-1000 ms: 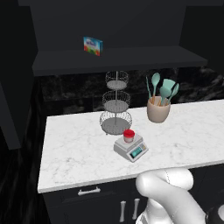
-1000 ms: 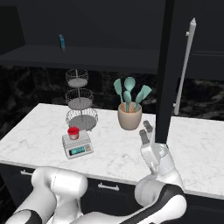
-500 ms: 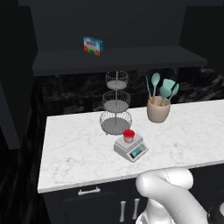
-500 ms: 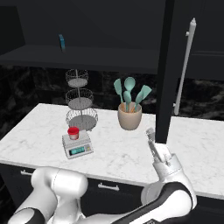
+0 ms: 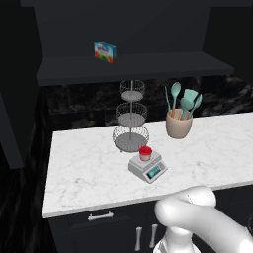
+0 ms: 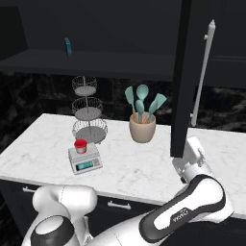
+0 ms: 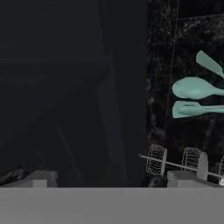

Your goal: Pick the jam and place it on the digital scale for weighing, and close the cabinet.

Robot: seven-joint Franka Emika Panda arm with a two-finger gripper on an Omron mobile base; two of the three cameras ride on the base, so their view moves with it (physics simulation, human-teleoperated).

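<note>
Jam (image 5: 145,152) sits on digital scale (image 5: 148,166), front of the marble counter (image 6: 144,166), just before the wire tiered stand (image 5: 130,117); weighing step looks done; since a second ago the arm has swung right, gripper (image 7: 111,179) now risen from counter level to the edge of the open cabinet door (image 6: 184,77); jaws wide, holding nothing; judged: lining up to push the door shut; utensil crock (image 6: 142,128) stands near
</note>
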